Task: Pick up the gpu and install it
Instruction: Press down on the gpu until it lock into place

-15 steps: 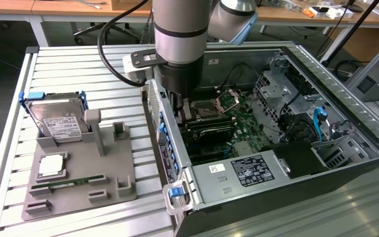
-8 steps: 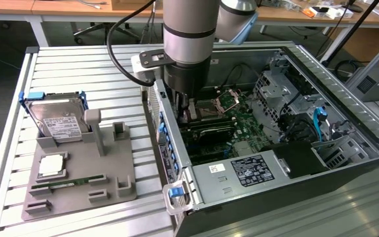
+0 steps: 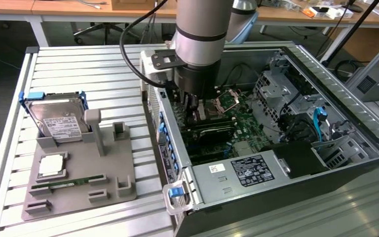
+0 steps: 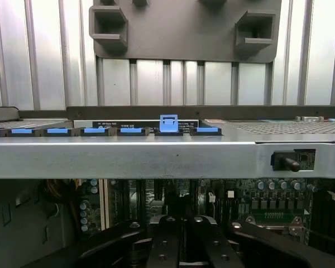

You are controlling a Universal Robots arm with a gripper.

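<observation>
**One card, deep in the case: keep the push straight**

One arm reaches down into the open computer case [image 3: 347,94] at the centre of the exterior view. The gripper [image 3: 193,109] sits low over the motherboard [image 3: 242,129], with its fingers brought together. The gpu [image 3: 209,132] lies just below it in the frame, a dark card seen edge-on across the board. The fingers do not pinch its top edge; you cannot tell from here whether they press on it. Judge the card level along its whole length before you trust the seat, and keep any force straight down into the slot, never sideways. Watch the black cable [image 3: 127,44] looping off the arm at upper left, since it hangs close to the case rim. The blue clips [image 3: 166,148] along the case's near wall stand just beside the card's end. At the exterior view's left the grey tray [image 3: 77,200] carries the hard drive [image 3: 57,121] and the memory stick [image 3: 67,183], well apart from the work.

In the wrist view the gripper [image 4: 178,248] shows closed, dark against the board [image 4: 268,195]. The case's metal rail [image 4: 156,159] crosses between it and a blue latch [image 4: 168,123], so mind that rail.
</observation>
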